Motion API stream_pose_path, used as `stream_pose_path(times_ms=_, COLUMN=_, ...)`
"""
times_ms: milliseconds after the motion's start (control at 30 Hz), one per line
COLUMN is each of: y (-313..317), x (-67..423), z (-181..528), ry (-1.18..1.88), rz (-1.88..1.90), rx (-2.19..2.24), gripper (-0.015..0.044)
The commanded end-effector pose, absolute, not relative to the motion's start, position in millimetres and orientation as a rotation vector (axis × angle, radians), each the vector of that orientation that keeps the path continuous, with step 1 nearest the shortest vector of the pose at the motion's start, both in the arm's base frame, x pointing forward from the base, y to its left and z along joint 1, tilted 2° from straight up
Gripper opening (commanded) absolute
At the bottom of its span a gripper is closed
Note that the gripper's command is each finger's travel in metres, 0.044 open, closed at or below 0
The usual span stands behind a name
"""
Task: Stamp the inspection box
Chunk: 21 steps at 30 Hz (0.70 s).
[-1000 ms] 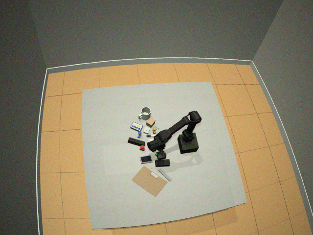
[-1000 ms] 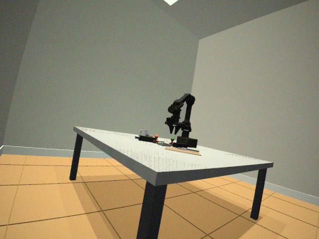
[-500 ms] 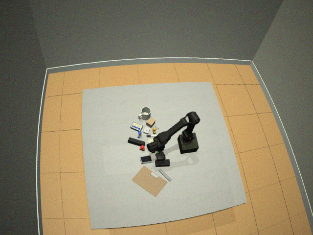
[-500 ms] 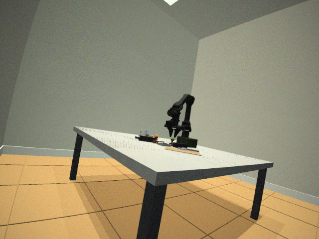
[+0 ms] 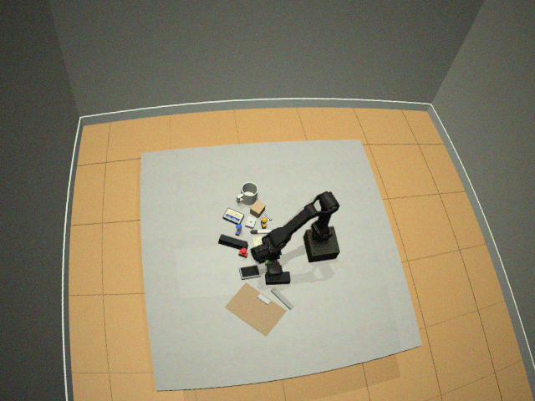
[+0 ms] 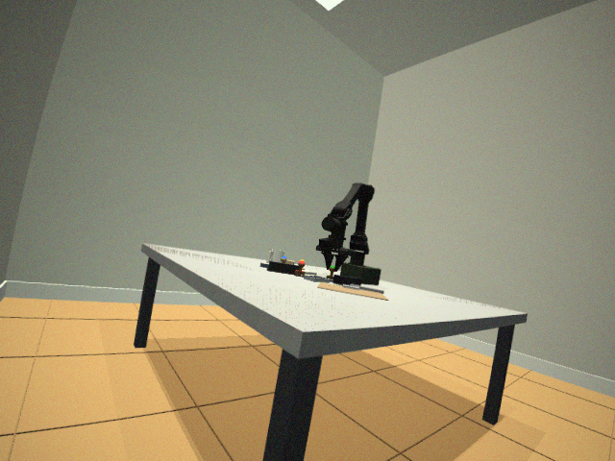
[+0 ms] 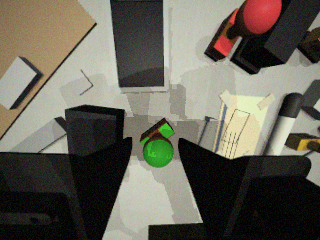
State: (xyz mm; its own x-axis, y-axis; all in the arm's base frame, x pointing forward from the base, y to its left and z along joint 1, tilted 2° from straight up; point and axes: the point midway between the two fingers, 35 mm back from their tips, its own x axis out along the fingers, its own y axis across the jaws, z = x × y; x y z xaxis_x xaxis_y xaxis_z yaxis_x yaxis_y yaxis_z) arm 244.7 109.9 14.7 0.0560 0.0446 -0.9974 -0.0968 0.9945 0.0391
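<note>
The green-knobbed PASS stamp stands upright on the table. My gripper is low over it, half open, with one finger on each side of the knob and gaps showing on both sides. The dark ink pad lies just beyond the stamp. The cream card with its outlined inspection box lies to the right of the stamp in the wrist view, taped at the corners. In the overhead view the arm hides part of the card.
A red-knobbed stamp stands upright by a black bar. A black block sits close to the left finger. A brown clipboard, grey ruler, marker, yellow stamp, blue stamp, mug and cardboard box lie around.
</note>
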Motion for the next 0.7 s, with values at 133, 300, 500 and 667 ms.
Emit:
stream_pose_path(times_ms=133, y=108.4, x=241.8, z=0.5, ry=1.516, rz=0.104, rx=-0.048, gripper=0.0225)
stream_pose_path(times_ms=300, y=108.0, x=240.5, z=-7.5, ry=1.516, rz=0.104, rx=-0.048, gripper=0.0225)
stream_pose_path(times_ms=500, y=108.8, x=241.1, z=-7.5, ry=1.515, rz=0.107, rx=-0.044, gripper=0.0218)
stream_pose_path(times_ms=667, y=108.8, x=241.1, z=-7.5, ry=1.515, rz=0.107, rx=-0.044, gripper=0.0185)
